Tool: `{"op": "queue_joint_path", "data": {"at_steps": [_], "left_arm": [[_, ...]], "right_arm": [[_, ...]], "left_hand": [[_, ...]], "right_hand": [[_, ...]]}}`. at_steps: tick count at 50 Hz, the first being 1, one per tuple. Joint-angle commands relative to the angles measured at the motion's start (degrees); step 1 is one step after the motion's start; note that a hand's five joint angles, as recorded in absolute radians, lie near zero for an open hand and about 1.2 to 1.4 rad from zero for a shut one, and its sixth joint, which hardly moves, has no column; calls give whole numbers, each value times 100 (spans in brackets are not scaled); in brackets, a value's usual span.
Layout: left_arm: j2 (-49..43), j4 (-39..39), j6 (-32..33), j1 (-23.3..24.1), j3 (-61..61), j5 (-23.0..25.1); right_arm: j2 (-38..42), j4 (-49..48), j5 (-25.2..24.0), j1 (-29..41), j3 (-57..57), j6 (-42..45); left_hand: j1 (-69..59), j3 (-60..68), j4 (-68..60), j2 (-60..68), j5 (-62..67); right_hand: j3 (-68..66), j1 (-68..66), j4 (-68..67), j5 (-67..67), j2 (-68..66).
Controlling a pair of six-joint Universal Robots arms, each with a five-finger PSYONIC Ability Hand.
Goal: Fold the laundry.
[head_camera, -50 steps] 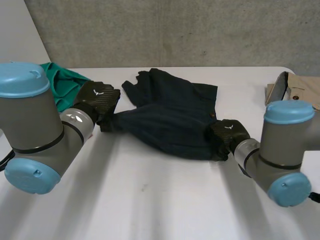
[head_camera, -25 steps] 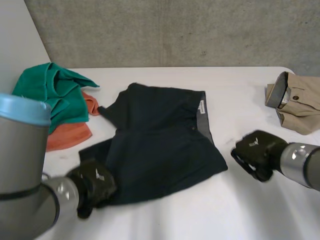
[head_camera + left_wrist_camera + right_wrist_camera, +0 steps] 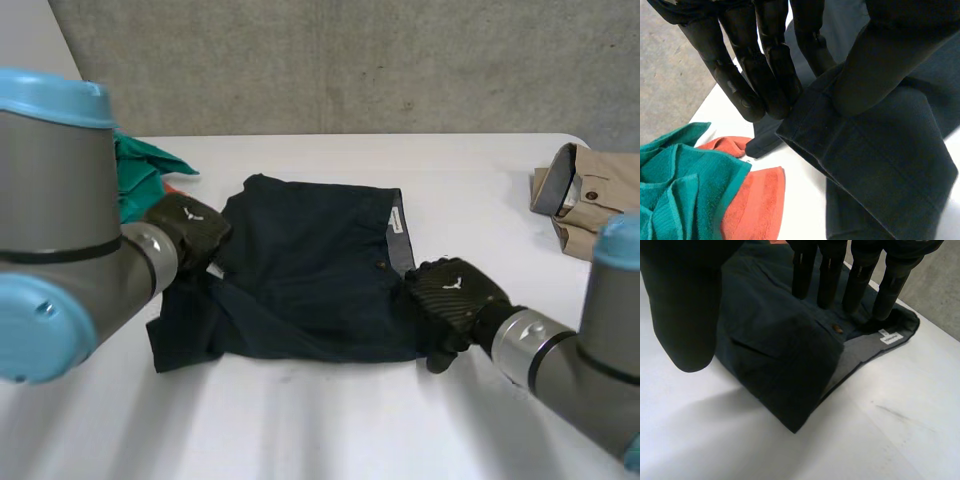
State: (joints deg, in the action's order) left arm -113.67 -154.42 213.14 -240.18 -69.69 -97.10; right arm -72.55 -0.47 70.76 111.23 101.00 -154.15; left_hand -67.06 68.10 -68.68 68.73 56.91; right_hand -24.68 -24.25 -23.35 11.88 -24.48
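Observation:
Dark navy shorts (image 3: pixel 310 280) lie folded on the white table (image 3: pixel 330 420), with the waistband and its white label toward my right arm. My left hand (image 3: pixel 188 228) is at the shorts' left edge. In the left wrist view it (image 3: pixel 765 60) pinches a leg hem of the shorts (image 3: pixel 880 150) between thumb and fingers. My right hand (image 3: pixel 455 298) is at the near waistband corner. In the right wrist view its fingers (image 3: pixel 830 270) are straight, with the tips resting on the shorts (image 3: pixel 775 350) by the button and the thumb held apart.
A green towel (image 3: pixel 140 170) and an orange cloth (image 3: pixel 755 200) lie bunched left of the shorts, close to my left hand. A folded beige garment (image 3: pixel 590 200) sits at the table's far right. A grey wall runs behind the table.
My left hand carried the leg hem from the front left up to the shorts' left edge. My right hand came in from the right onto the waistband corner and its fingers straightened. The shorts now lie more compactly.

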Motion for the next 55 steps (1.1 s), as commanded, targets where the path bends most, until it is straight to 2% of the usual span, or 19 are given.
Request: {"op": "queue_joint_path", "data": {"at_steps": [1,5,7,9,10,16,20,21,24,25,27,29,33,41,50,55], "left_arm": [[-384,26,-212,-134,368,-90],[-454,26,-282,-205,439,-81],[-454,35,-317,-214,430,-72],[-428,52,-343,-196,404,-72],[-419,61,-352,-196,395,-55],[-235,289,-370,-143,27,147],[81,518,-318,-143,-571,533],[256,623,-248,-134,-842,691],[512,764,-19,-91,-1265,903],[634,843,216,-47,-1536,1008],[740,887,490,15,-1792,1079],[820,905,806,93,-2073,1097],[785,774,1045,234,-2189,1009],[293,369,641,340,-1241,508],[-874,-614,140,507,1076,-10],[-1736,-861,122,639,2449,-248]], "right_arm": [[451,-471,411,223,-63,43],[698,-753,579,294,-125,8],[812,-841,623,329,-160,-10],[838,-902,631,329,-186,-19],[821,-955,658,320,-204,-28],[269,-859,711,127,-133,95],[-215,-149,588,-163,-90,673],[-399,506,501,-320,-90,1163],[-602,1651,395,-724,-72,2078],[-672,2360,368,-1039,-46,2708],[-708,2936,307,-1270,-28,3257],[-682,3044,193,-1324,-89,3679],[-673,2764,192,-1087,-238,3244],[-199,2412,201,-735,-897,2372],[608,1025,517,-507,-2206,1038],[1163,250,877,-278,-2805,720]], "left_hand": [[-1294,1190,-1132,1127,1309],[-1294,1190,-1132,1127,1309],[-1294,1190,-1132,1127,1309],[-1294,1190,-1132,1127,1309],[-1294,1190,-1132,1127,1309],[-1294,1190,-1132,1127,1309],[-1294,1190,-1132,1127,1309],[-1294,1190,-1132,1127,1309],[-1294,1190,-1132,1127,1309],[-1294,1190,-1132,1127,1309],[-1294,1190,-1132,1127,1309],[-1294,1190,-1132,1127,1309],[-1294,1190,-1132,1127,1309],[-1294,1190,-1132,1127,1309],[-1294,1190,-1132,1127,1309],[-1294,1190,-1132,1127,1309]], "right_hand": [[-130,-173,-263,409,-150],[-650,-693,-784,930,-671],[-1505,-1548,-1638,1785,-1525],[-3432,-3475,-3565,3712,-3452],[-5511,-5554,-5644,5791,-5531],[-5532,-5575,-5665,5812,-5552],[-5532,-5575,-5665,5812,-5552],[-5532,-5575,-5665,5812,-5552],[-5532,-5575,-5665,5812,-5552],[-5532,-5575,-5665,5812,-5552],[-5532,-5575,-5665,5812,-5552],[-5532,-5575,-5665,5812,-5552],[-5532,-5575,-5665,5812,-5552],[-5532,-5575,-5665,5812,-5552],[-5532,-5575,-5665,5812,-5552],[-5532,-5575,-5665,5812,-5552]]}}
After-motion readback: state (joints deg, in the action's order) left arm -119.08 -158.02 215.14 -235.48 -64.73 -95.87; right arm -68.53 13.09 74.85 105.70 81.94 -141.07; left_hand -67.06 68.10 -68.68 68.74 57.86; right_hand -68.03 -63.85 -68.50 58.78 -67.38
